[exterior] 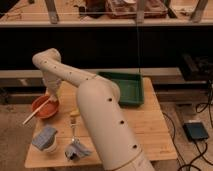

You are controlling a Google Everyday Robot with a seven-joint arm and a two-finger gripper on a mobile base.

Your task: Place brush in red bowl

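Note:
The red bowl (44,107) sits at the left edge of the wooden table (150,125). The brush (36,114) lies slanted with its head end inside the bowl and its pale handle sticking out over the front-left rim, past the table edge. My gripper (51,93) hangs just above the bowl's back right rim, at the end of the white arm that curves in from the lower right. It sits close over the upper end of the brush; I cannot tell whether they touch.
A green tray (126,88) stands at the back right of the table. A yellow-and-black scrubber (75,114), a metal fork (74,133), a blue-grey cloth on a white cup (45,139) and a crumpled grey object (77,150) lie near the front left. A black pedal (196,131) is on the floor.

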